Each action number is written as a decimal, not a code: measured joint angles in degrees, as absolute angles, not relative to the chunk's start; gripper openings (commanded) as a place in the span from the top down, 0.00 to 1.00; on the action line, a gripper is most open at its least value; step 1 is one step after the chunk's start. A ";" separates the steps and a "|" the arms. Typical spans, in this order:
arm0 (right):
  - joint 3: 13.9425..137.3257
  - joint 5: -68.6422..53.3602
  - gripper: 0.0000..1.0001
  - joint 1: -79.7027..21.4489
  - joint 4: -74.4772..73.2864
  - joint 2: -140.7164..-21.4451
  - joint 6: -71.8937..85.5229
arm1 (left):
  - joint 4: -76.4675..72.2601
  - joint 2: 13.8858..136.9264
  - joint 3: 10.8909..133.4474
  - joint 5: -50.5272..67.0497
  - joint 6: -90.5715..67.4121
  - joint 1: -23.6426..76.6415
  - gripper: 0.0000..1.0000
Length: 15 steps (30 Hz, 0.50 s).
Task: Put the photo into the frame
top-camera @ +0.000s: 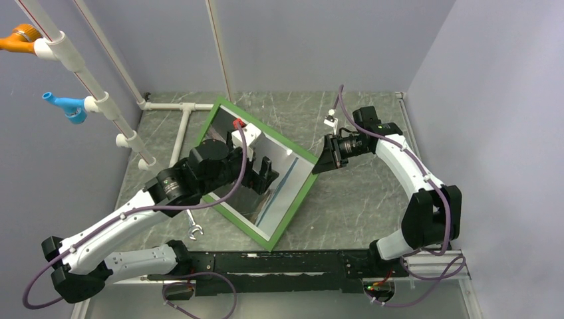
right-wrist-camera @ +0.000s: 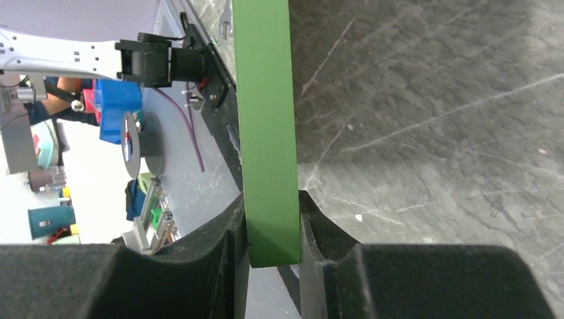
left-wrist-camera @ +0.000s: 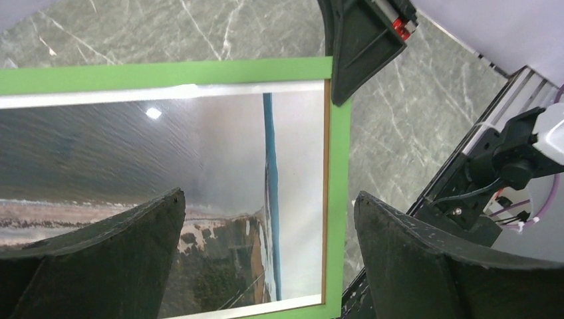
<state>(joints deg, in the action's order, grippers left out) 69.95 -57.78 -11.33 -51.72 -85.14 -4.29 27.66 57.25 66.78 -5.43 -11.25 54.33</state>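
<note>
The frame (top-camera: 297, 203), green border up, is held up at a slant over the middle of the table. The photo (top-camera: 282, 183) shows inside it, with grey sky, brown land and a blue stripe. My left gripper (top-camera: 263, 174) hovers open above the pane. In the left wrist view its wide-apart jaws (left-wrist-camera: 269, 199) straddle the photo (left-wrist-camera: 219, 173) and the green border (left-wrist-camera: 339, 199). My right gripper (top-camera: 321, 161) is shut on the frame's right corner. In the right wrist view its jaws (right-wrist-camera: 273, 219) clamp the green edge (right-wrist-camera: 266, 119) from both sides.
A white pipe rack (top-camera: 126, 129) with an orange piece (top-camera: 20, 38) and a blue piece (top-camera: 66, 106) stands at the back left. A small metal wrench (top-camera: 194, 230) lies near the frame's left corner. A black rail (top-camera: 279, 269) runs along the near edge. Walls enclose the table.
</note>
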 measured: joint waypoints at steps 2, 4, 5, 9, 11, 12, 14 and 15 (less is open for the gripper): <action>69.47 -56.07 1.00 -11.31 -50.92 -85.14 -2.61 | 27.70 57.32 65.71 -5.45 -11.27 54.24 0.01; 68.86 -54.89 1.00 -11.20 -50.09 -85.21 -1.28 | 27.70 57.69 64.66 -5.43 -11.40 54.17 0.01; 68.47 -54.17 1.00 -11.09 -49.67 -85.32 -0.71 | 27.62 58.02 64.16 -5.41 -11.53 54.17 0.01; 66.22 -51.00 1.00 -10.50 -47.29 -86.91 2.35 | 26.68 58.92 61.34 -4.97 -12.45 54.08 0.01; 65.12 -49.47 1.00 -10.26 -46.06 -88.03 3.97 | 25.98 59.33 59.37 -4.29 -13.28 54.02 0.01; 64.60 -48.71 1.00 -10.15 -45.34 -88.62 4.71 | 25.78 59.64 58.52 -3.97 -13.56 54.00 0.01; 63.59 -46.98 1.00 -9.93 -44.01 -89.56 5.98 | 25.61 60.58 57.28 -3.18 -14.44 53.98 0.01; 63.24 -46.26 1.00 -9.89 -43.42 -89.89 6.52 | 25.56 61.01 56.95 -2.83 -14.74 53.98 0.01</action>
